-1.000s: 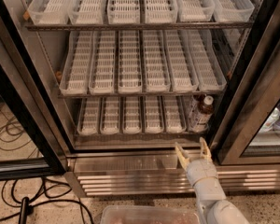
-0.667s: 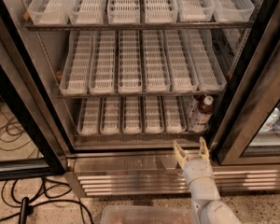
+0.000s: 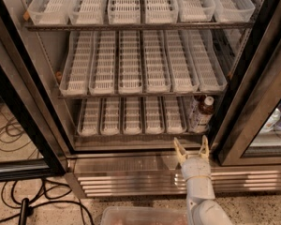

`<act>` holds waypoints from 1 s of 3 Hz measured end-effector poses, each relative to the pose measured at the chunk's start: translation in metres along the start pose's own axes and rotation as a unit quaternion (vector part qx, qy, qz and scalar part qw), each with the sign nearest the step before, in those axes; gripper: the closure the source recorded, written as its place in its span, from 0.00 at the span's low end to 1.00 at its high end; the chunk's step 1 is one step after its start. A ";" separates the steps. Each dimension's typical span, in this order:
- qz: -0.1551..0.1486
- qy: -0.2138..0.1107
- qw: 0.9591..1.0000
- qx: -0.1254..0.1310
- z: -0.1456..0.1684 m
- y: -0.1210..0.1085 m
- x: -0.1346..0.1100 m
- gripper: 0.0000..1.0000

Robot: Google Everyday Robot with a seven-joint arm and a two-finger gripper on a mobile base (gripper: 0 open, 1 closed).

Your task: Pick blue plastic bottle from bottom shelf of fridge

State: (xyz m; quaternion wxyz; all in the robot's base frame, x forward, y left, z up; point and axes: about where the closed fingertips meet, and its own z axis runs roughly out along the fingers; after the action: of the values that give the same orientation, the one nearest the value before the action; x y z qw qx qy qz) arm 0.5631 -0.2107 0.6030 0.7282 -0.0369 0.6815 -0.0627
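Two fingers (image 3: pixel 179 150) of your gripper (image 3: pixel 192 148) stand spread wide and empty at lower right, just below the blue plastic bottle (image 3: pixel 203 114) on the bottom shelf (image 3: pixel 131 118).

Gripper (image 3: pixel 192 149), fingers spread, at fridge (image 3: pixel 131 167) sill just below btm shelf (image 3: pixel 131 118). Blue plastic bottle (image 3: pixel 202 114) upright at shelf's right end.
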 end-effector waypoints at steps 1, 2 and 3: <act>-0.012 -0.021 1.000 0.019 0.011 -0.007 -0.007 0.32; -0.013 -0.022 1.000 0.018 0.011 -0.007 -0.008 0.13; -0.013 -0.022 1.000 0.017 0.011 -0.007 -0.008 0.13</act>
State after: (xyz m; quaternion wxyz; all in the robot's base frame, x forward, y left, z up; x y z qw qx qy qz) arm 0.5735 -0.2170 0.6130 0.7428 -0.0345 0.6634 -0.0833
